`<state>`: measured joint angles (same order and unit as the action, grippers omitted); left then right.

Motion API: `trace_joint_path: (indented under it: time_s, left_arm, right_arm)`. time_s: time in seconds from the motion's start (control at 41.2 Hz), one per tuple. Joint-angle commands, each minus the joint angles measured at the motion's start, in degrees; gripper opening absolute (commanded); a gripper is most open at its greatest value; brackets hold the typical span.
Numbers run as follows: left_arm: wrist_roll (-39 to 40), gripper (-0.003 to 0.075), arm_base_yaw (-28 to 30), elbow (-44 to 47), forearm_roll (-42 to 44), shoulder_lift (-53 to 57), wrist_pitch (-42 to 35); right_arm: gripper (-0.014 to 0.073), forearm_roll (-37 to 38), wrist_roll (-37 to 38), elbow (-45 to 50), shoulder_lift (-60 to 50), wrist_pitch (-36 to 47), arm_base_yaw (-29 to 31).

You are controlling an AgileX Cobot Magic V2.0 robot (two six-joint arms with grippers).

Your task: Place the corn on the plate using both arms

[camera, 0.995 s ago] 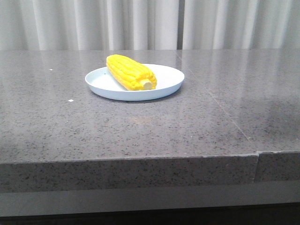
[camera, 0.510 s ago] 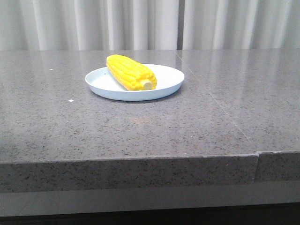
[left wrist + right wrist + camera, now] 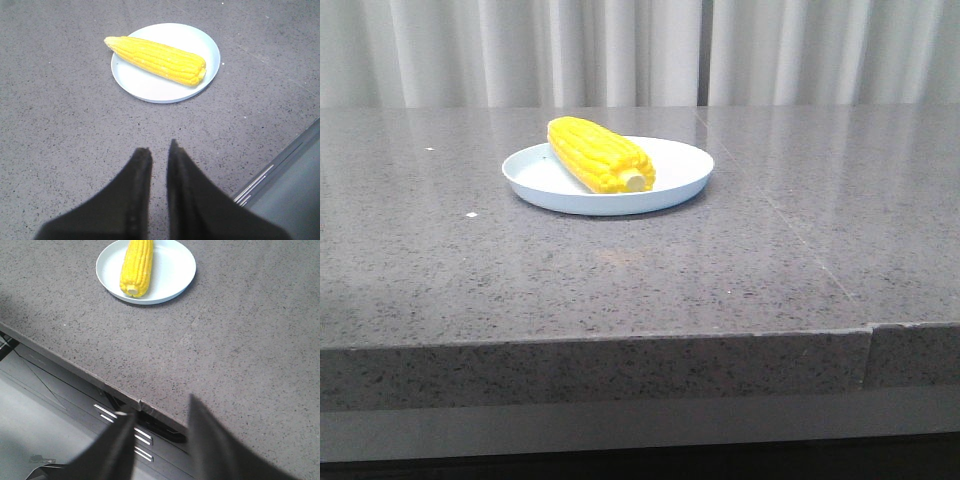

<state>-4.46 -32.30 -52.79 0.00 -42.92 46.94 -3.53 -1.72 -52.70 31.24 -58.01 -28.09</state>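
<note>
The yellow corn (image 3: pixel 599 154) lies on the pale blue-white plate (image 3: pixel 675 178) in the middle of the grey stone table, its pale stub end toward the front. Both show in the left wrist view, corn (image 3: pixel 156 60) on plate (image 3: pixel 150 90), and in the right wrist view, corn (image 3: pixel 136 266) on plate (image 3: pixel 172 275). My left gripper (image 3: pixel 158 150) hangs above bare table well short of the plate, jaws nearly closed with a narrow gap, holding nothing. My right gripper (image 3: pixel 159 406) is open and empty over the table's front edge. Neither gripper shows in the front view.
The table's front edge (image 3: pixel 620 340) runs across the front view, with a seam (image 3: pixel 869 328) at the right. Below the edge the right wrist view shows a grey cabinet front with slots (image 3: pixel 120 422). White curtains (image 3: pixel 640 50) hang behind the table.
</note>
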Motion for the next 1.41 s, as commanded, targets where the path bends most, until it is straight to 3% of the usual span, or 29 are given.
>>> trace_joint_path:
  time_s: [0.0, 0.121, 0.679, 0.849, 1.116, 1.383]
  left_arm:
    - [0.6, -0.002, -0.5, -1.6, 0.0, 0.0, -4.0]
    - [0.6, -0.002, -0.5, -1.6, 0.0, 0.0, -4.0]
    - [0.6, -0.002, 1.0, -0.5, -0.3, 1.2, -4.8]
    - [0.6, -0.002, 9.8, 8.3, 0.0, 6.9, -15.8]
    - [0.6, -0.002, 24.9, 32.2, -0.4, 22.7, -42.6]
    - [0.6, -0.002, 31.7, 46.8, -0.4, 37.9, -49.4]
  right_arm:
    - [0.005, 0.4, 0.1, -1.3, 0.3, 4.1, 0.1]
    - [-0.0072, 0.3, 0.1, -1.3, 0.3, 4.0, 0.1]
    - [-0.0068, 0.3, 0.1, -1.3, 0.3, 4.1, 0.1]
    - [-0.0068, 0.3, 0.1, -1.3, 0.3, 4.1, 0.1]
    - [-0.0068, 0.3, 0.1, -1.3, 0.3, 4.1, 0.1]
    - [-0.0068, 0.3, 0.1, -1.3, 0.3, 4.1, 0.1]
